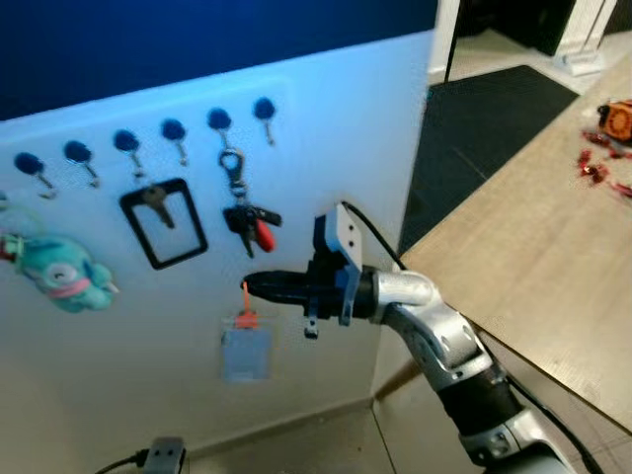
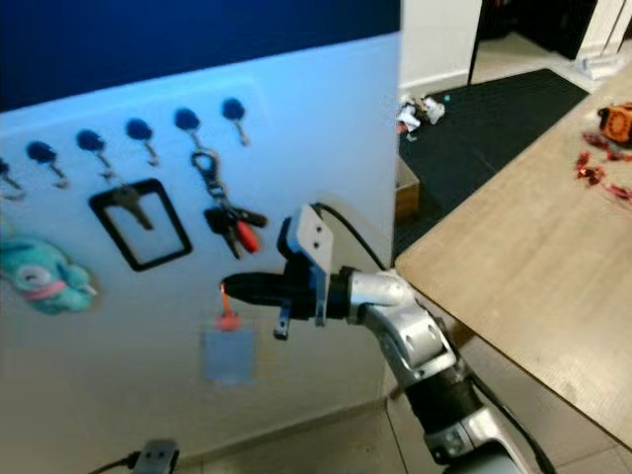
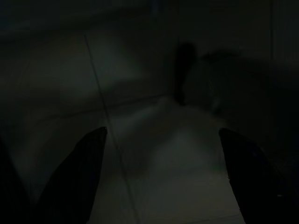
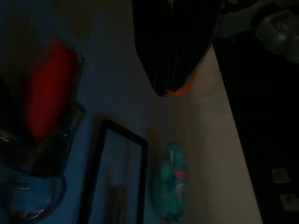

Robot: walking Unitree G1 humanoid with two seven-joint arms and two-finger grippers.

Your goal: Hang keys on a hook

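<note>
Left eye view, right gripper (image 1: 249,286) fingers clamped on orange lanyard (image 1: 244,308) with card holder (image 1: 245,353), below hung key bunch (image 1: 247,223), no readable writing, left gripper (image 3: 161,175) fingers apart.

Head cameras look down at hook wall (image 1: 326,118), right wrist camera close to it

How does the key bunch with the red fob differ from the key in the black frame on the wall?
The key bunch hangs from a metal clip, several dark keys plus a red fob; the framed key is one key on its own hook. The bunch hangs free, while the single key sits inside a black rectangular frame. The bunch is nearer the right hand. Both hang from blue-knobbed hooks.
</note>
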